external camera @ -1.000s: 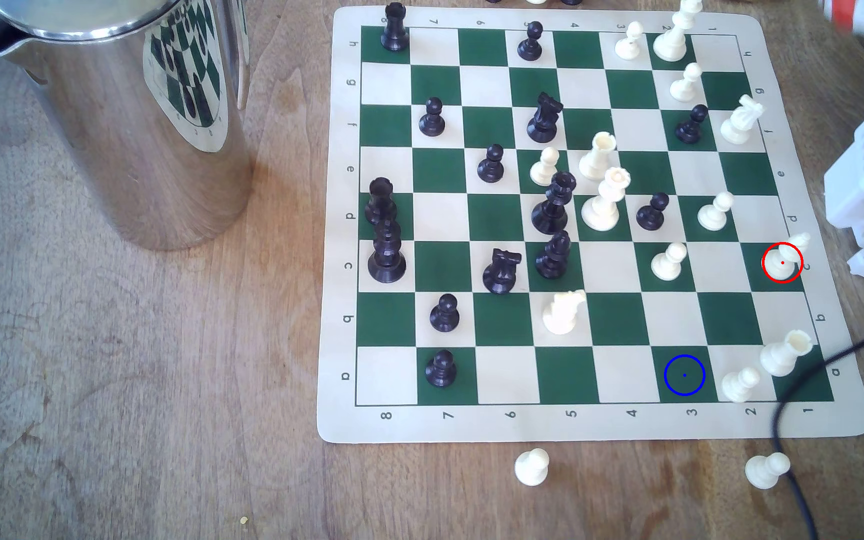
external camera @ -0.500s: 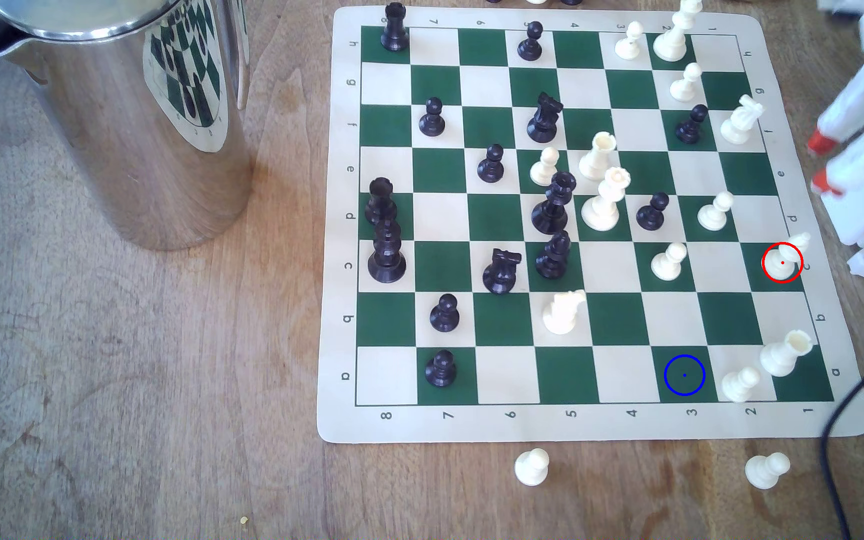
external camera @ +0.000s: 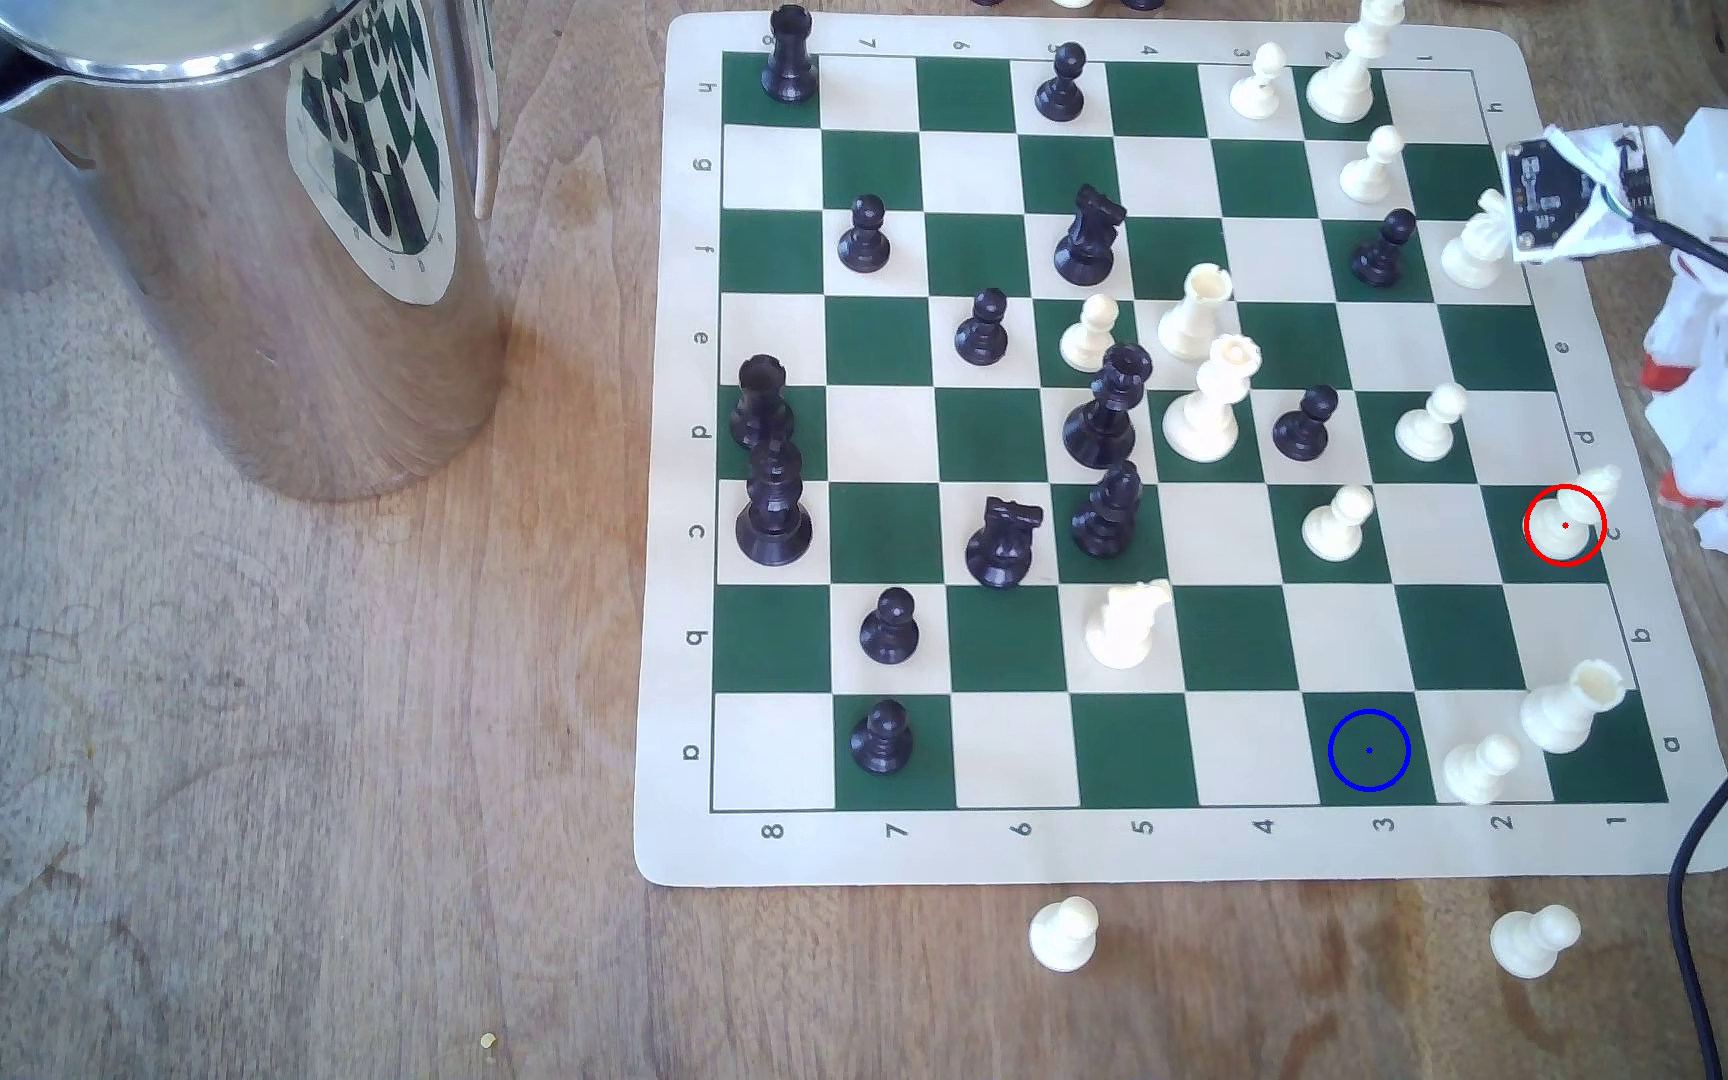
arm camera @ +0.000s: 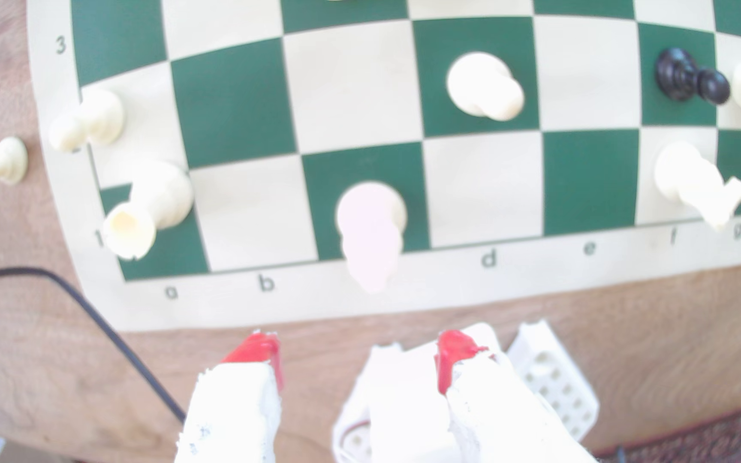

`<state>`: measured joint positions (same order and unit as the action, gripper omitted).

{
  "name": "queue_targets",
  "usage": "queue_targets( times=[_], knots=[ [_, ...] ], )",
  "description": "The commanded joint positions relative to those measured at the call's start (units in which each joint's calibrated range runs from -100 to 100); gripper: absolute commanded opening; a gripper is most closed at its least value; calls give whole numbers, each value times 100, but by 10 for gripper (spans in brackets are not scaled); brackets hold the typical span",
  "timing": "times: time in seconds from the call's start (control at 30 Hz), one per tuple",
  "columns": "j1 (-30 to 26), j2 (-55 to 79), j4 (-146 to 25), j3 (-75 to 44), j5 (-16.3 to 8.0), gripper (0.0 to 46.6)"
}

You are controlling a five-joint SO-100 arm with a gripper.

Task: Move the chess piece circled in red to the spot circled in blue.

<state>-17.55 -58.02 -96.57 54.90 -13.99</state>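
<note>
Approaching, not yet grasping: gripper (arm camera: 357,356) hanging over bare wood just off the board's near edge, red-tipped fingers (arm camera: 255,351) spread apart and holding nothing. Chess piece (external camera: 1566,519) standing upright on the red-ringed green square in the last column at the exterior view's right, close to the mat's border (tall, slim, with a pointed head leaning toward the camera in the wrist view (arm camera: 371,222)). Spot (external camera: 1369,750) lying bare in the bottom row of the exterior view, blue ring and dot on green, well apart from the piece, two columns toward that view's left and two rows down.

Judging the step as the reach toward the pick-up, with everything of the carry left to do. Next move probably calling for advancing over the border letters, lowering with the jaws straddling the slim body, then closing gently. Worth minding on the way: white rook (external camera: 1566,711) and white pawn (external camera: 1478,768) crowding the squares just beside the spot at the exterior view's right, so lifting high before crossing. Black cable (external camera: 1701,831) trailing over the table near that corner too.
</note>
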Motion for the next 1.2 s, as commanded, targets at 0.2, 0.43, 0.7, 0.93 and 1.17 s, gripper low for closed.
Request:
queue_targets(
  times=[0.2,0.43,0.7,0.93,1.17],
  knots=[
    [-548,437,411,240,-63,219],
    [-345,870,706,348,73,211],
    [-157,981,730,366,181,207],
    [163,1142,878,421,327,203],
    [234,1532,1361,629,371,189]
  ],
)
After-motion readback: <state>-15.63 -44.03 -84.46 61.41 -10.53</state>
